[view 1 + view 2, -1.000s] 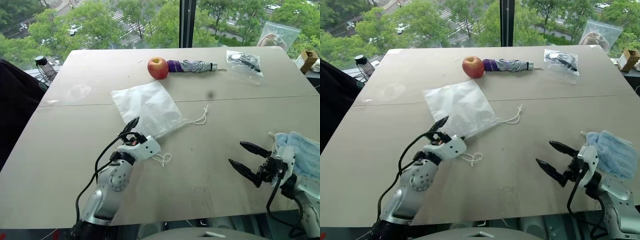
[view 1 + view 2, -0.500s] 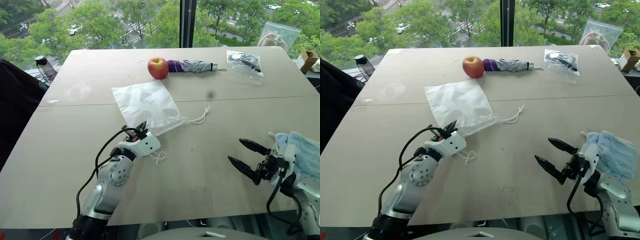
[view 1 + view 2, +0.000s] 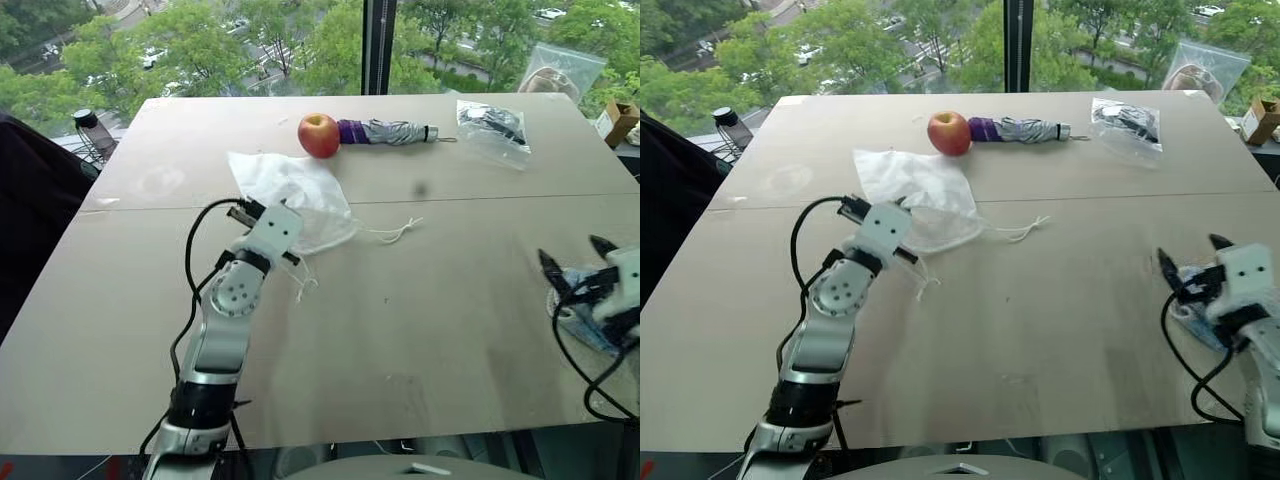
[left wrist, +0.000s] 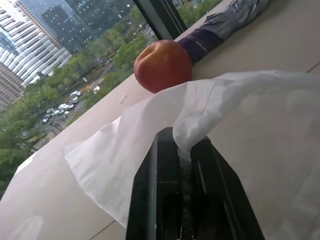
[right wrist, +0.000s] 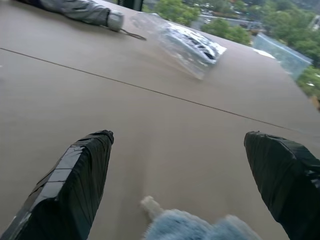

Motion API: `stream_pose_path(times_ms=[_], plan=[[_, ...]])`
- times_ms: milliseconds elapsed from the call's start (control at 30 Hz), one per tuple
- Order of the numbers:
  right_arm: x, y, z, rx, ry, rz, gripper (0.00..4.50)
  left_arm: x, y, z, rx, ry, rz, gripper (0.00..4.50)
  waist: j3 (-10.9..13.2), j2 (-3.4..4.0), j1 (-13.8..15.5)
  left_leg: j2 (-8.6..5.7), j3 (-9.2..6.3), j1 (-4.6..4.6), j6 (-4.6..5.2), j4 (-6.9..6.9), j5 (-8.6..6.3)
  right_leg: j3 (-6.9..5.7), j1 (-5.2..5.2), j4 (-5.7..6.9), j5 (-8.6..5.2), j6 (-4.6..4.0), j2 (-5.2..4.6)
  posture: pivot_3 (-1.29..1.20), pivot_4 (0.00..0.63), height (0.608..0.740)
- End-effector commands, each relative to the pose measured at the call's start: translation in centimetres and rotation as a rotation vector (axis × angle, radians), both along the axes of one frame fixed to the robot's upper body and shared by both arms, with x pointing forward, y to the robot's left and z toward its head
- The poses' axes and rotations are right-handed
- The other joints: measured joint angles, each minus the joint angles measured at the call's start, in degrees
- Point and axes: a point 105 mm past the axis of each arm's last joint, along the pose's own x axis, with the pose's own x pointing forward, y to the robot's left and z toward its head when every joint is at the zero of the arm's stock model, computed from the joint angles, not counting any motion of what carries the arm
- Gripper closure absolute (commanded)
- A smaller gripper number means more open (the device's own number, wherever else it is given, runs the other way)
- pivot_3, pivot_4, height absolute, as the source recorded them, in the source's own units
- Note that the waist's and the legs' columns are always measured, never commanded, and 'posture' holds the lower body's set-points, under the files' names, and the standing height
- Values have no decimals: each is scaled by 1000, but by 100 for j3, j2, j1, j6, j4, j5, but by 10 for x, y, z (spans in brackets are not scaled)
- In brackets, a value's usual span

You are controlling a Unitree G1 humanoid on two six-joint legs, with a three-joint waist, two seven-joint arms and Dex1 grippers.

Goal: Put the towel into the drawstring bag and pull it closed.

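Observation:
The white drawstring bag (image 3: 300, 196) lies crumpled in the middle of the table, its near edge lifted off the surface. My left gripper (image 4: 182, 144) is shut on that raised edge of fabric. One white cord (image 3: 396, 235) trails to the right on the table and another (image 3: 301, 284) hangs below the wrist. The light blue towel (image 5: 186, 228) lies at the table's right edge. My right gripper (image 3: 575, 258) stands open just over it, pointing forward, with nothing between its fingers.
A red apple (image 3: 319, 135) and a folded grey and purple umbrella (image 3: 386, 131) lie beyond the bag. A clear zip bag with dark contents (image 3: 492, 124) sits at the back right, with another clear bag (image 3: 556, 70) and a small box (image 3: 618, 119) past the table edge.
My left gripper shut on the bag's near edge and rose forward, bunching the bag up. My right gripper swung right and now stands over the towel, still open.

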Motion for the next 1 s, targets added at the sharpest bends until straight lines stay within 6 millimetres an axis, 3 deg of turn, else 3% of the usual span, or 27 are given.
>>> stream_pose_path(times_ms=[33, 167, 400, 500, 700, 867, 1000], plan=[[-21, 9, 6, -58, 35, 27, 0, 3, -2, 12, -43, -11, -8, 4438, 0, -1, -12, 0, -2, 1, 0, -1, 0, 0, 0, 0, -2, 3, 1, 0, 150, 740], [-49, 18, -13, -114, 179, 105, 0, 5, -1, 14, -52, 2, -12, 4438, 3, -1, -9, 1, -2, 4, 0, -2, 0, 5, 2, -1, -5, 6, 4, 0, 150, 740], [-59, -8, -30, -274, 300, 97, 0, 4, -1, 10, -45, 16, -12, 4438, 18, -27, -23, -2, 9, 9, 1, 27, 0, 25, 3, 0, -25, 3, 4, 0, 150, 740], [-57, -20, -35, -326, 328, 70, 0, 2, 0, 8, -52, 21, -5, 4438, 19, -29, -9, -2, 5, 8, 1, 27, 0, 25, 3, 0, -15, -14, 5, 0, 150, 740], [-32, -55, -43, -384, 348, -90, 0, -2, 6, 6, -62, 23, 28, 4438, 24, -37, -12, -5, 6, 4, 2, 24, -1, 30, 1, -1, -13, -18, 8, 0, 150, 740], [-22, -53, -61, -272, 424, -79, 0, -4, 6, 10, -83, 23, 34, 4438, 26, -51, -16, -4, 4, 5, 2, 24, -1, 30, 3, -1, -13, -18, 10, 0, 150, 740], [-16, -45, -65, -87, 430, -90, 1207, -6, 5, 14, -104, 26, 30, 4500, 17, -82, -41, 0, 9, 11, 2, 27, 0, 38, 7, -1, -12, -17, 10, 0, 150, 740]])
